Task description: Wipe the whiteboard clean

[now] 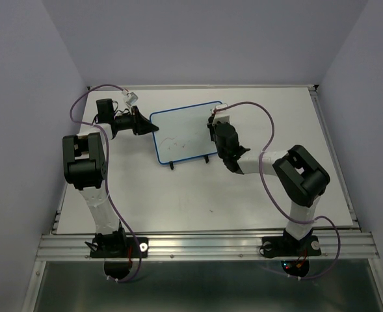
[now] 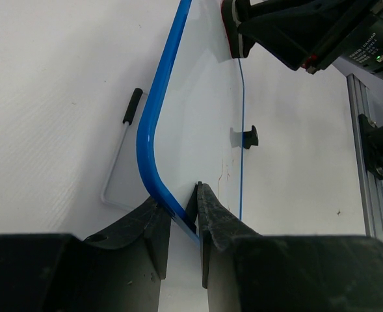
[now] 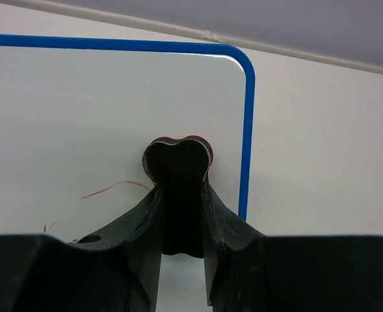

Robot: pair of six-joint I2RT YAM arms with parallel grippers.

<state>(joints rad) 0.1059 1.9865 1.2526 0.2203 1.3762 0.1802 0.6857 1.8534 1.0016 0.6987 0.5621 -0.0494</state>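
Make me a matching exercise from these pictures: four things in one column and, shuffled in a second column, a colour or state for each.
Things
1. left gripper
2. right gripper
3. rim of the whiteboard
4. scribbles on the board

Colours or states
A. faint red
B. shut on a dark eraser block
C. blue
D. clamped on the board's edge

Pairs: 1-D, 2-B, 3-C, 4-A
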